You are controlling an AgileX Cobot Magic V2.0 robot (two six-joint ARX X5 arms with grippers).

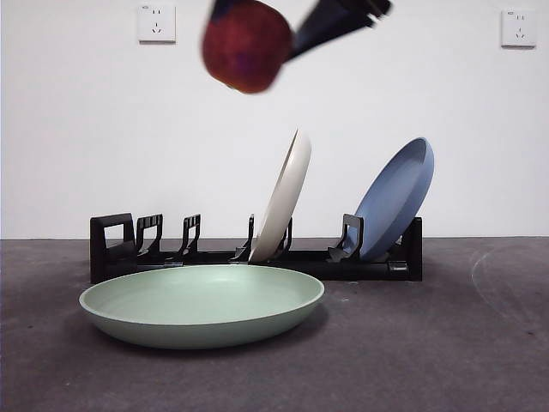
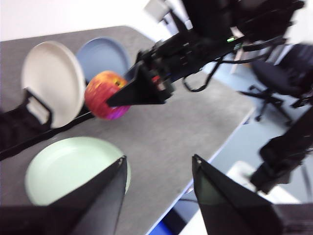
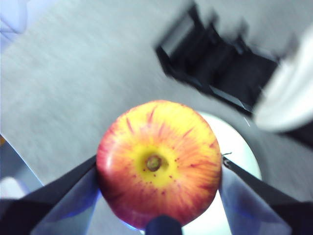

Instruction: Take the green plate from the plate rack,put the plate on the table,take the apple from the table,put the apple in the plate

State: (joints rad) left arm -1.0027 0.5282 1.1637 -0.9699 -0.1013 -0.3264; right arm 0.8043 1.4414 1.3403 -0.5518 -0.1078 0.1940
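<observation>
The room is evenly and brightly lit, and the white wall (image 1: pixel 103 137) shows no glare. From the front the green plate (image 1: pixel 202 305) and the rack (image 1: pixel 257 253) look sharp, and the plate throws only a soft, faint shadow onto the dark table (image 1: pixel 446 343). The apple (image 1: pixel 247 45) up high is smeared by motion and looks dark. The left wrist view is blurred throughout, the chair (image 2: pixel 279 81) most of all. In the right wrist view the apple (image 3: pixel 159 161) is fairly crisp and well lit, while the rack (image 3: pixel 215 63) and table (image 3: pixel 73 88) behind it are streaked and washed pale.
</observation>
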